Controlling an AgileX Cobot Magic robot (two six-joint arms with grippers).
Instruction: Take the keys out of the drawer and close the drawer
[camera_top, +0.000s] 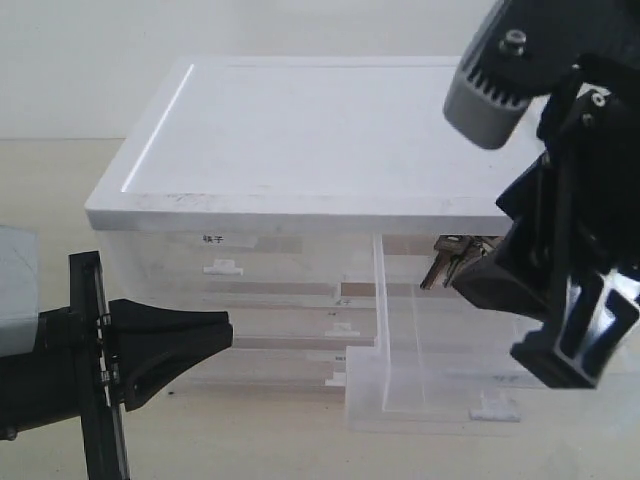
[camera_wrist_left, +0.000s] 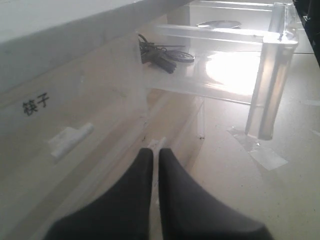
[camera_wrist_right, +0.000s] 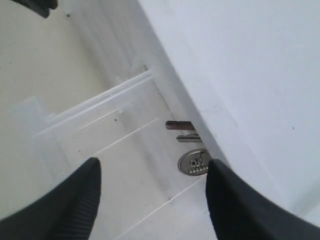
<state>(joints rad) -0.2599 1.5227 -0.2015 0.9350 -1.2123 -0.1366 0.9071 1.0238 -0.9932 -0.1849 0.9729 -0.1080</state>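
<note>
Lower left of the exterior view: the left pincer (camera_top: 225, 333) hangs well above the worktop (camera_top: 250, 435), pointing at the front of the drawer cabinet (camera_top: 330, 130). Its two black fingers (camera_wrist_left: 142, 165) are pressed together with nothing between them. I cannot tell whether the tip touches the cabinet front.

Upper left of the cabinet front: a half-width drawer with a black-lettered label (camera_top: 212, 239) is pushed in, its white tab (camera_top: 222, 267) flush.

Centre to right: the drawer (camera_top: 400, 330) is pulled well out of the cabinet, and its translucent front, with a small white handle (camera_top: 497, 408), stands over the worktop at lower right. The keys (camera_top: 452, 262) lie inside this drawer at its back, right at the edge of the cabinet's white top. In the right wrist view part of the bunch is tucked under that top; a round silver piece and two blades show.

Right side: the right pincer (camera_wrist_right: 152, 165) hangs over the open drawer with its fingers (camera_wrist_right: 85, 195) part open and nothing gripped. The keys sit just beside one finger, not touching it.
</note>
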